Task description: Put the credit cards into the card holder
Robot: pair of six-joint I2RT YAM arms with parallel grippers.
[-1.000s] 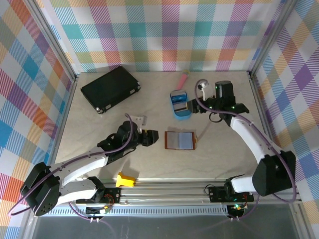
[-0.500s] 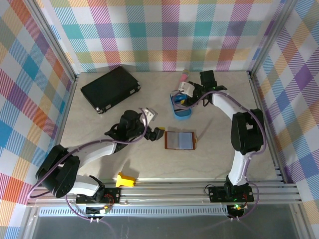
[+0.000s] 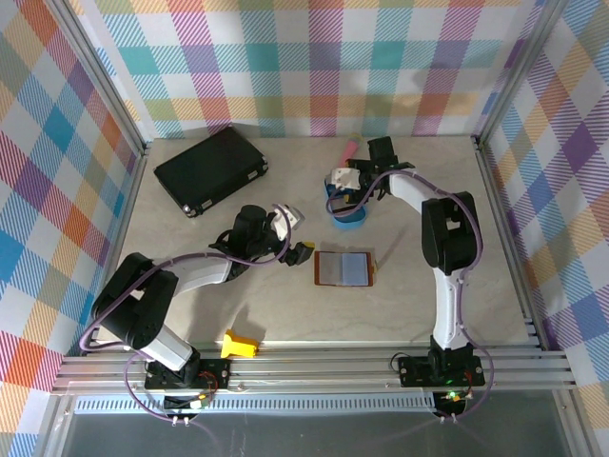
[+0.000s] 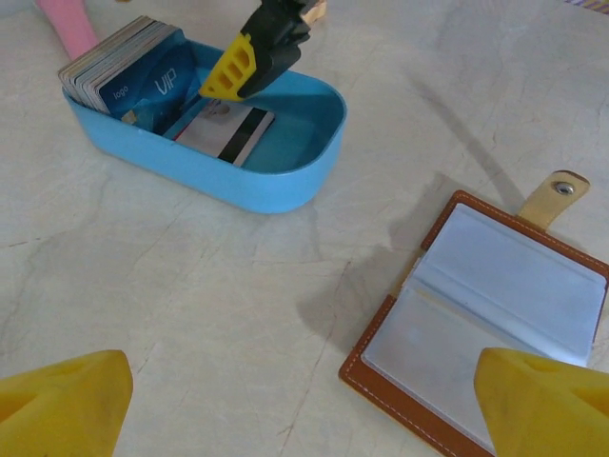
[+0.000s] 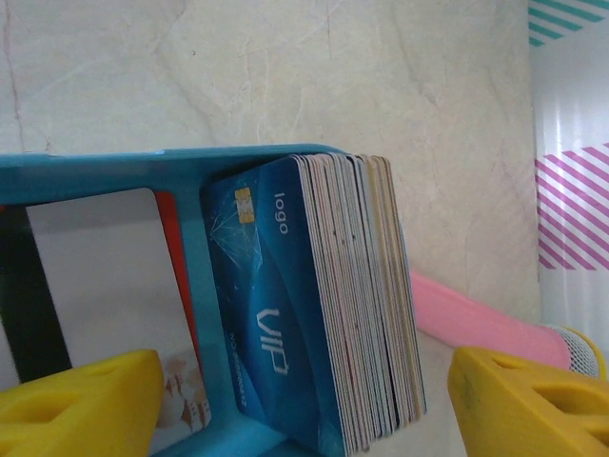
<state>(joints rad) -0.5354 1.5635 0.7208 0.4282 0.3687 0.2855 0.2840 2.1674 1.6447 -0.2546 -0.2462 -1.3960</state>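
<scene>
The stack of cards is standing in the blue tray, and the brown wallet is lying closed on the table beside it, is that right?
Not quite: the wallet lies open, lining up, as the left wrist view shows. The stack of cards does stand in the blue tray beside it.

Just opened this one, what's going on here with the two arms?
The right gripper hangs open over the stack of credit cards standing on edge in the blue tray, gripping none. The left gripper, also open and empty, hovers above the table beside the card holder, which lies open with no card in it yet.
</scene>
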